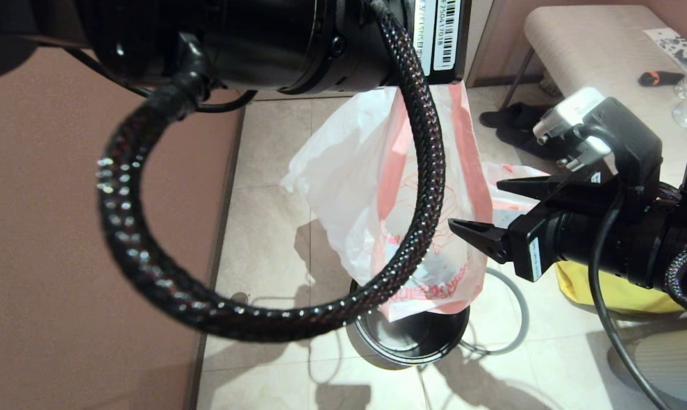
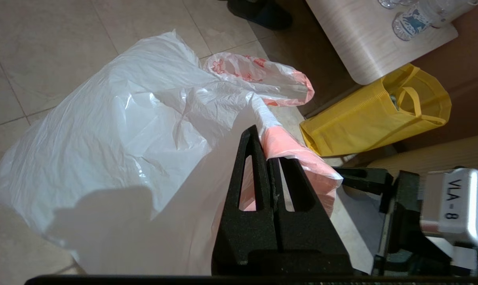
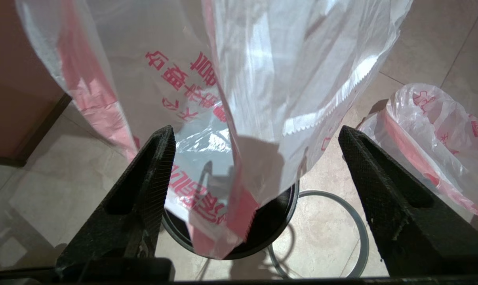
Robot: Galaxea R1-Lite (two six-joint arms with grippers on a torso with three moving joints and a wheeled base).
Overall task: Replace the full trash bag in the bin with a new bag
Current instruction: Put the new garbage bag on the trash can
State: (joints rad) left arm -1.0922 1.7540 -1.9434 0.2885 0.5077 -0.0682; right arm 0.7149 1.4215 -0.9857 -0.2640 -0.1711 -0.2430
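The new bag (image 1: pixel 354 188) hangs limp and translucent, with a pink rim band and red print. My left gripper (image 2: pixel 264 146) is shut on that pink rim band and holds it up. The bag's lower end (image 3: pixel 219 221) dangles over the mouth of the black bin (image 1: pixel 417 341). To the right of the bag, my right gripper (image 1: pixel 475 203) stands open, its fingers (image 3: pixel 151 178) spread wide with the bag hanging just beyond them. The full trash bag (image 3: pixel 433 138) sits on the floor behind the right gripper, partly hidden in the head view.
The bin's grey ring (image 1: pixel 517 319) lies on the tiles, right of the bin. A yellow bag (image 2: pixel 381 114) leans by a light wooden table (image 1: pixel 593 45) at the right. A brown wall (image 1: pixel 64 228) runs along the left. My left arm and its cable (image 1: pixel 121 228) fill the upper head view.
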